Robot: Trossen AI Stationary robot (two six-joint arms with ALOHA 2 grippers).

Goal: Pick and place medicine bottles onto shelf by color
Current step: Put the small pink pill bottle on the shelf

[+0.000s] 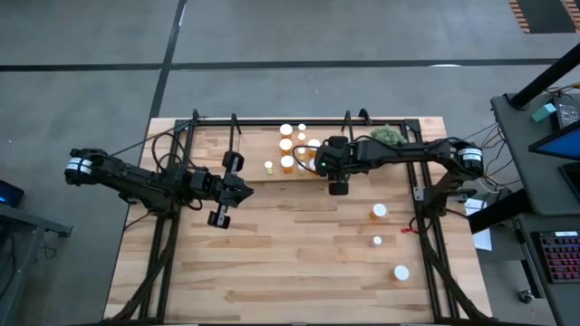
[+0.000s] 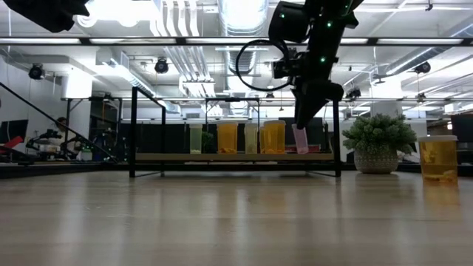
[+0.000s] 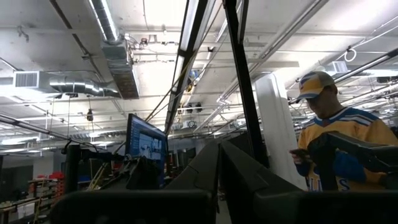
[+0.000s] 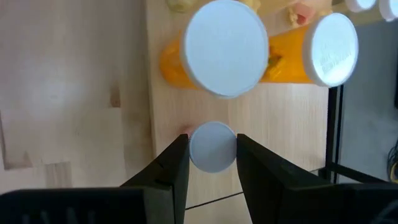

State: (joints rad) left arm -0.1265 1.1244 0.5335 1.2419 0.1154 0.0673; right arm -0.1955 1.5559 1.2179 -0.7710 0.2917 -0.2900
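One small bottle [image 4: 212, 146] – body hidden beneath its cap – sits between right gripper [image 4: 211, 163] jaws.

Bright ceiling lights [image 2: 244, 11] glare overhead, leaving the near tabletop [image 2: 236, 222] softly blurred.

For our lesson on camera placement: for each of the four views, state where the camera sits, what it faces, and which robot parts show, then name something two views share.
High view: above the table, looking straight down; both arms, left gripper, right gripper, shelf.
Low view: at tabletop height, looking level at the shelf; right gripper holding a pink bottle.
Left wrist view: faces up into the room, a person; own dark fingers at the bottom.
Right wrist view: looks down on the bottle's white cap between its fingers.
Shared: low and right wrist views show that bottle.
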